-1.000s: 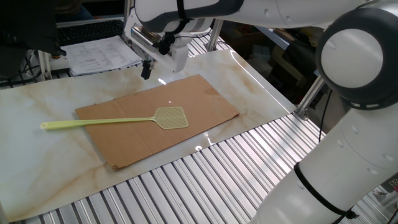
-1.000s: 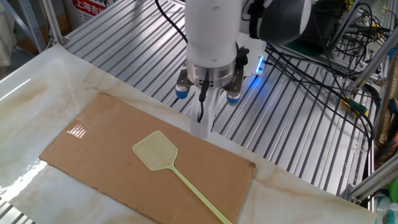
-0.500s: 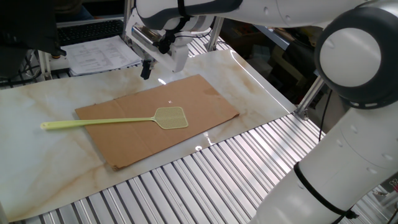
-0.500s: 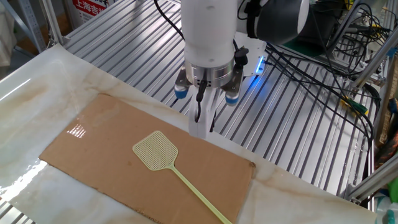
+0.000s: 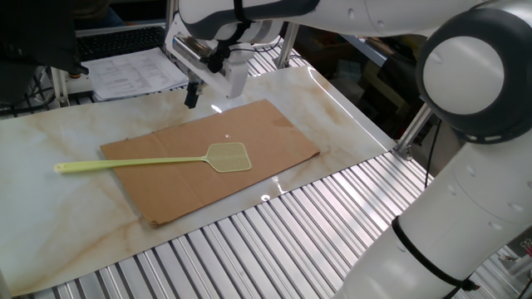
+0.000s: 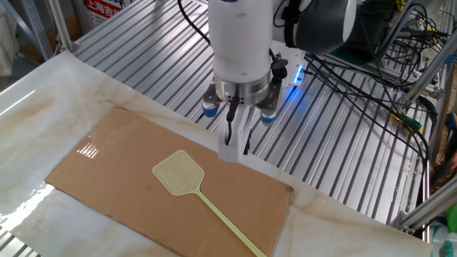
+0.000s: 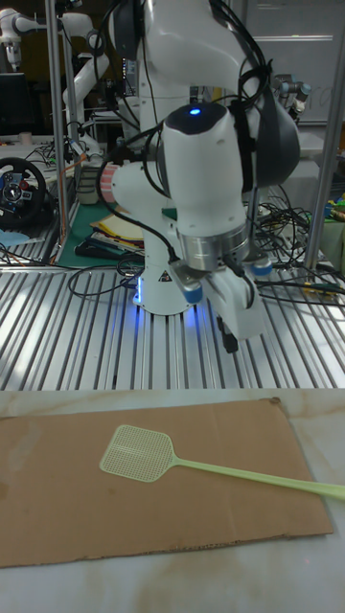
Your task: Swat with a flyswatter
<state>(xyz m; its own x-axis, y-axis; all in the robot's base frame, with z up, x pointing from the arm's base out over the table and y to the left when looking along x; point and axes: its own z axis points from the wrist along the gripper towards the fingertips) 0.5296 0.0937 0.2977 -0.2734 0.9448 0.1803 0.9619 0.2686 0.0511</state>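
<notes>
The pale yellow-green flyswatter (image 5: pixel 228 156) lies flat, its mesh head on the brown cardboard sheet (image 5: pixel 266 133) and its handle running left onto the marble sheet. It also shows as the flyswatter (image 6: pixel 179 172) and the flyswatter (image 7: pixel 137 451). My gripper (image 5: pixel 216 93) hangs above the cardboard's far edge, apart from the swatter and beyond its head. It is closed, with nothing between its fingers. From the opposite side my gripper (image 6: pixel 232 150) points down at the opposite edge of the cardboard (image 6: pixel 107 150). In the tall view my gripper (image 7: pixel 233 340) hangs above the cardboard (image 7: pixel 57 479).
The cardboard rests on a marble-patterned sheet (image 5: pixel 50 216) over a ribbed metal table (image 5: pixel 274 241). Papers (image 5: pixel 137 71) and a keyboard lie at the back left. Cables (image 6: pixel 371 78) run across the ribbed surface by the arm's base. A metal post (image 5: pixel 287 37) stands behind.
My gripper has shifted slightly over the cardboard's far edge. The flyswatter and the cardboard have not moved.
</notes>
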